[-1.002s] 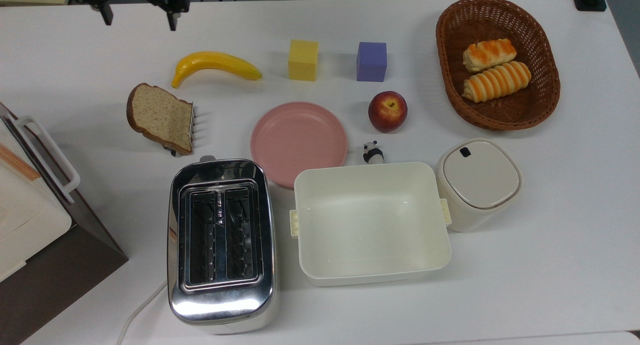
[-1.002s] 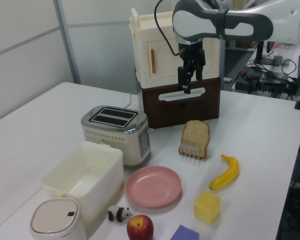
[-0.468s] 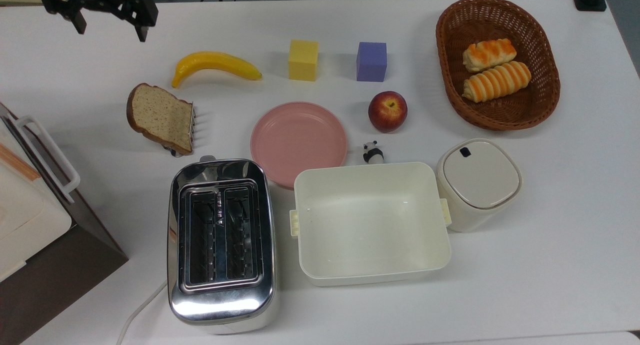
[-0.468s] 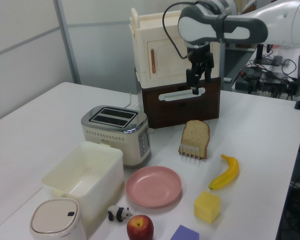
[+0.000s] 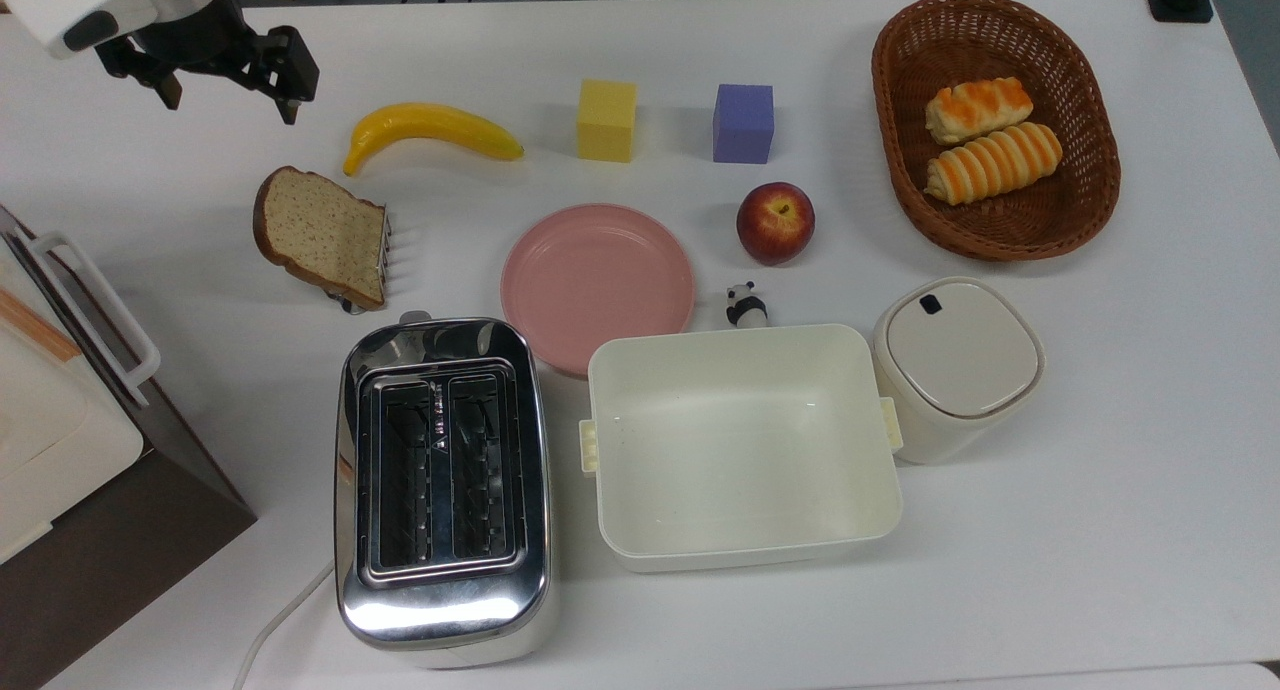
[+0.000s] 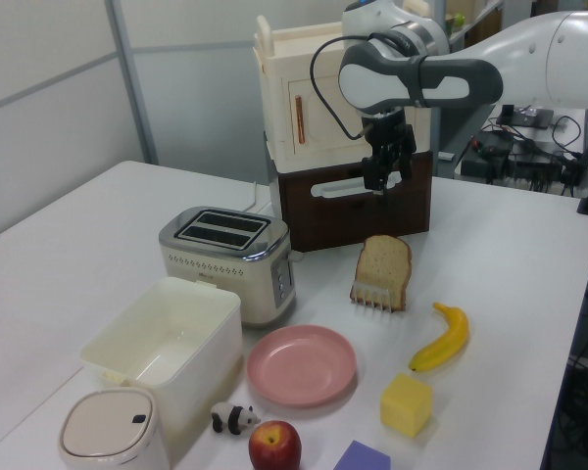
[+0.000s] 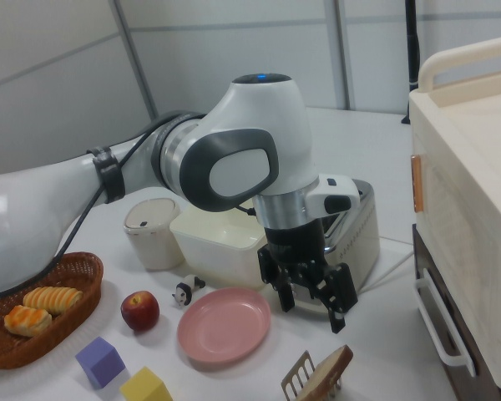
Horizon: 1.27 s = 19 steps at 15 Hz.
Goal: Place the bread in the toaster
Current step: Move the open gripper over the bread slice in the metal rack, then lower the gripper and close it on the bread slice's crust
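The bread (image 5: pixel 320 232) is a brown speckled slice leaning on a small metal rack at the top view's left, just behind the toaster. It also appears in the left view (image 6: pixel 383 267) and at the right view's bottom edge (image 7: pixel 327 378). The chrome two-slot toaster (image 5: pixel 443 480) (image 6: pixel 227 257) stands with both slots empty; the arm partly hides the toaster (image 7: pixel 363 225) in the right view. My gripper (image 5: pixel 231 103) (image 6: pixel 381 180) (image 7: pixel 311 311) hangs open and empty above the table, just beyond the bread and apart from it.
A banana (image 5: pixel 430 130), yellow cube (image 5: pixel 607 120), purple cube (image 5: pixel 743 123), pink plate (image 5: pixel 597 282), apple (image 5: pixel 775 222) and panda figure (image 5: pixel 745 305) lie around. A cream tub (image 5: pixel 742 530), lidded pot (image 5: pixel 955 365), roll basket (image 5: pixel 900 120) and a cabinet (image 5: pixel 60 440) stand nearby.
The open gripper shifted toward the top view's left, then came down the picture closer to the bread, turning slightly. Bread and toaster have not moved.
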### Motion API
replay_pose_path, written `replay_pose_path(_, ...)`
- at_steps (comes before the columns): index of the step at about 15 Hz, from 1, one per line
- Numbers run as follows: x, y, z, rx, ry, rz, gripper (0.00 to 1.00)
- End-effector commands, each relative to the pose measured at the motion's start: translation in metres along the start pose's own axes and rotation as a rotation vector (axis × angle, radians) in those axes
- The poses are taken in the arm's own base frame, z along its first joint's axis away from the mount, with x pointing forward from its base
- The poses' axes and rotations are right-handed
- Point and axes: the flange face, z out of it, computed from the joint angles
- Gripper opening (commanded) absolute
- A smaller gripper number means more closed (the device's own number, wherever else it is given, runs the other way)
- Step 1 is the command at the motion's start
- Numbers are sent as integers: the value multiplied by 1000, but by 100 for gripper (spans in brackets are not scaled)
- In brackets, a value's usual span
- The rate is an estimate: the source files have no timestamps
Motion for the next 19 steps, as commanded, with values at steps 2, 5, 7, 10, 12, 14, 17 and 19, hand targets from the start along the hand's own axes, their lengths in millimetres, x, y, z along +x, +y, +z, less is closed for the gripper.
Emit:
replay_pose_path(2,7,6,21,-21,8,-15,100)
replay_pose_path(5,14,6,41,-22,-18,-20,100)
replay_pose_path(7,18,3,50,-21,-21,-26,100)
replay_pose_path(10,18,0,66,-19,-31,-32,100)
replay_pose_path(12,23,-2,90,-26,-72,-41,100)
replay_pose_path(14,31,-2,119,-36,-117,-48,100)
replay_pose_path(17,30,7,133,-35,-115,-36,100)
replay_pose_path(19,30,7,133,-37,-108,-36,100)
